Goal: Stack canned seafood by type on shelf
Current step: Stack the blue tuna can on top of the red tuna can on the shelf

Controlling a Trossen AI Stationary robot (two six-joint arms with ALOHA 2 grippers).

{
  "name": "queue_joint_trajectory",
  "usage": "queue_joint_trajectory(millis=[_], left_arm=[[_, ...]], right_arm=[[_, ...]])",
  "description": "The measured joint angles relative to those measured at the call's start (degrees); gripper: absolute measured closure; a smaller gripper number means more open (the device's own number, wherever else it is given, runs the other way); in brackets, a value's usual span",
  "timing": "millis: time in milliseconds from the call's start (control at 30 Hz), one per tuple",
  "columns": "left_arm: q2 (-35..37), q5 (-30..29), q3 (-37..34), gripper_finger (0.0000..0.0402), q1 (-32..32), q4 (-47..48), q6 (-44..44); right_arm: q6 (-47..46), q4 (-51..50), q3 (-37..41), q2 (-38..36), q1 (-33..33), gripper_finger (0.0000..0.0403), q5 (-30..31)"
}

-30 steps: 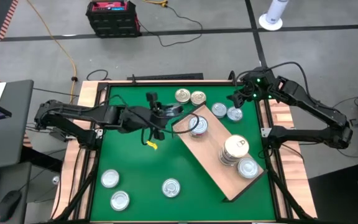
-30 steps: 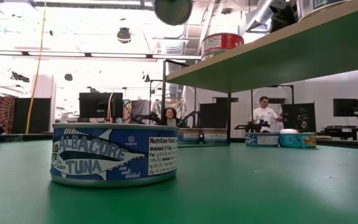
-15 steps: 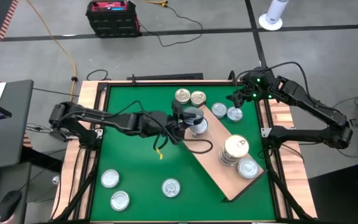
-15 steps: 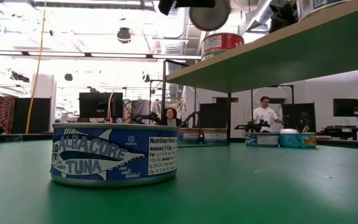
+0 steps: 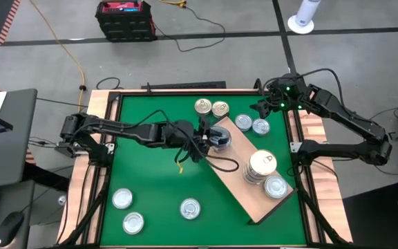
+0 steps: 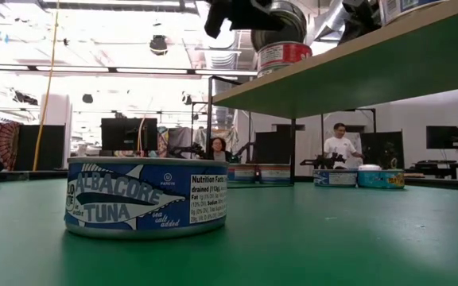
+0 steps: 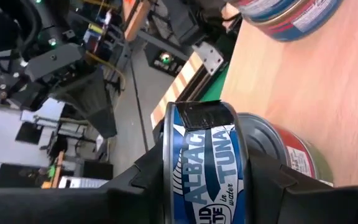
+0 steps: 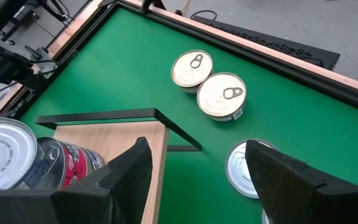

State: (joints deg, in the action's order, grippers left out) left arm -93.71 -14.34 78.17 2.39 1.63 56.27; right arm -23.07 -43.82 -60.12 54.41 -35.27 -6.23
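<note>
My left claw (image 7: 207,180) clamps a blue tuna can (image 7: 207,158) over red can (image 5: 221,140), shelf (image 5: 237,181) upper-centre. Right claw (image 8: 197,171) apart, idle. Next: lower, centre, release.

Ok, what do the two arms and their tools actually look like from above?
Both arms are dark, slim and jointed, with black cables looping alongside. The left tool is black with two fingers; a yellow tag hangs beneath its arm. The right tool is black too, green lights glowing near its wrist.
</note>
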Motion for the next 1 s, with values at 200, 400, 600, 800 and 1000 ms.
queue_joint_trajectory(millis=[200, 400, 600, 800, 1000], left_arm=[[-0.09, 0.52, 0.00, 0.0251, -0.22, 1.15, 0.24], [0.13, 4.00, 0.00, 0.0229, -0.54, 1.08, -3.82], [-0.07, 5.29, 0.00, 0.0171, -0.76, 0.79, -8.04], [-0.09, 7.05, 0.00, 0.0160, -1.44, 0.70, -14.84], [-0.09, 13.95, 0.00, 0.0168, -3.28, 0.56, -20.75]], right_arm=[[-0.04, -0.01, 0.00, 0.00, -0.02, 0.0121, 0.01], [-0.11, -0.01, 0.00, 0.00, -0.02, 0.0121, 0.01], [-0.50, -0.01, 0.00, 0.00, 0.00, 0.0121, -0.01], [-0.50, -0.01, 0.00, 0.00, -0.02, 0.0121, -0.01], [-0.50, -0.01, 0.00, 0.00, 0.00, 0.0121, -0.01]])
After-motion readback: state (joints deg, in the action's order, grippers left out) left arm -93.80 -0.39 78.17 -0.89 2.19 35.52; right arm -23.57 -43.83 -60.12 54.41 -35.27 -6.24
